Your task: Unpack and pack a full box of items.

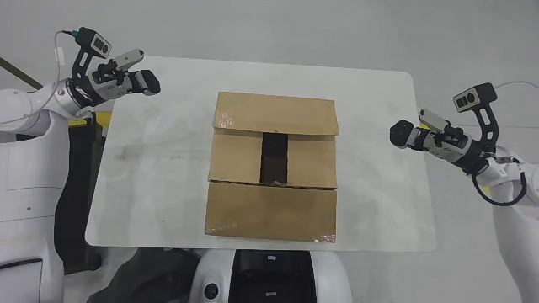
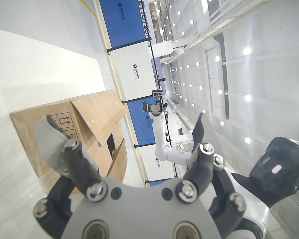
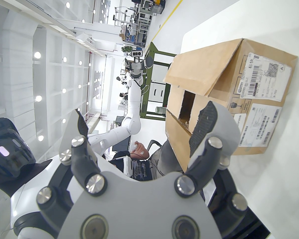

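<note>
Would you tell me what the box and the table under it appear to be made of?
The box looks like matte brown corrugated cardboard: frayed flap edges, creased folds. The table seems a smooth white laminate or plastic, with faint scuffs; which one is unclear.

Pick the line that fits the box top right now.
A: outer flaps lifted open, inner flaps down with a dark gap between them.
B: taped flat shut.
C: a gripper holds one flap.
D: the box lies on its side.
A: the cardboard box stands upright with its outer flaps raised, and its inner flaps leave a dark gap between them.
</note>
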